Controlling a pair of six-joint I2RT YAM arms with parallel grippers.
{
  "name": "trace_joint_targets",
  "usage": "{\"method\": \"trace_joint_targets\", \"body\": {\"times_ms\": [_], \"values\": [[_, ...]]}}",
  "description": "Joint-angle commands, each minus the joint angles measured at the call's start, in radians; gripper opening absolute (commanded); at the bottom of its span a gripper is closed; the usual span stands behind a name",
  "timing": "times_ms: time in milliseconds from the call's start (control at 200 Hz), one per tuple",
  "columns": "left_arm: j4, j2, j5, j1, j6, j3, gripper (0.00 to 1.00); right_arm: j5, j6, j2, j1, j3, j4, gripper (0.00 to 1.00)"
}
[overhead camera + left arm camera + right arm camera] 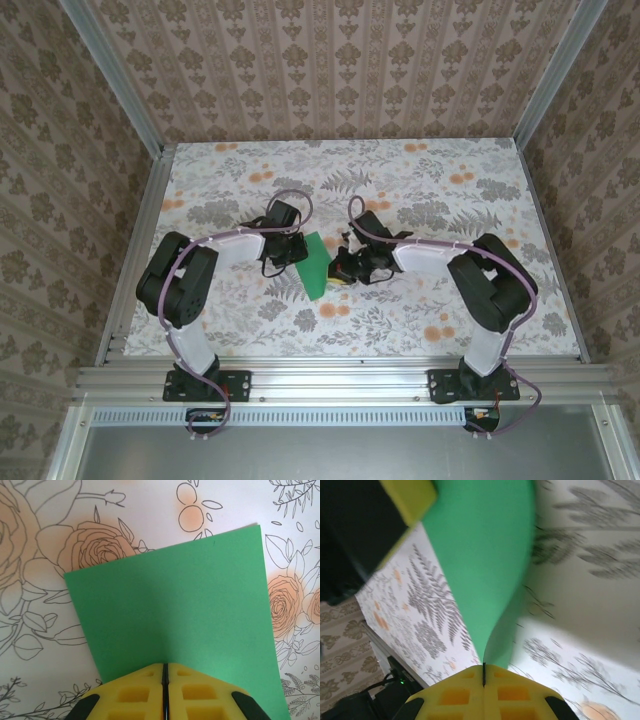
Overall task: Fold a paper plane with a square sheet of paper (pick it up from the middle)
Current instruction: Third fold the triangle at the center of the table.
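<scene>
Yellow pads (135, 695) of the left pincer (165, 669) sit lowest in its wrist view, pressed together with only a hairline seam between them. They appear to be pressed near the middle of the square sheet of paper (175, 605). Ahead of that pincer the bright green sheet spreads out flat and smooth, with no crease showing, and the flower-printed desk (50, 510) lies beyond it.

From above, the sheet (316, 265) stands between the two pincers, just right of the left pincer (290, 250) and just left of the right pincer (342, 268), and looks lifted off the desk (450, 320).

The right pincer (484, 672) is likewise closed tight, pinching an edge of the sheet (480, 555), which rises away from its tips in a soft curve.

That curve suggests very thin, light paper: floppy, with no stiffness of its own, likely to sag or twist when held at one spot only. It should crease sharply where pressed, and any stray dent would probably stay. It could tear if the two pincers pull apart. Lying flat on the smooth desk it may slide and be hard to get under. An edge offers the surest hold, and a pinch at the middle would need the sheet bowed upward first.

No brand, label or writing can be read on the paper, the pads or the desk
</scene>
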Motion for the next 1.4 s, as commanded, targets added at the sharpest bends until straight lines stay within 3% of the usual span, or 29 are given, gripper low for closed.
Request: {"method": "trace_joint_targets", "body": {"times_ms": [0,210,455,875,1395], "values": [[-0.023,0.015,-0.002,0.002,-0.018,-0.026,0.1,-0.026,0.024,0.043,0.015,0.056,0.059,0.02],[-0.028,-0.046,0.022,0.001,-0.001,0.015,0.14,-0.001,0.029,0.068,0.023,0.088,0.031,0.03],[-0.085,-0.102,-0.059,0.011,0.033,0.043,0.25,0.037,-0.015,0.067,0.026,0.102,-0.049,0.04],[-0.102,0.063,-0.065,0.023,0.034,0.087,0.09,-0.009,-0.006,0.095,0.034,0.117,0.01,0.06],[-0.104,0.074,-0.055,0.019,0.036,0.071,0.06,-0.006,0.038,0.163,0.038,0.141,0.11,0.06]]}}
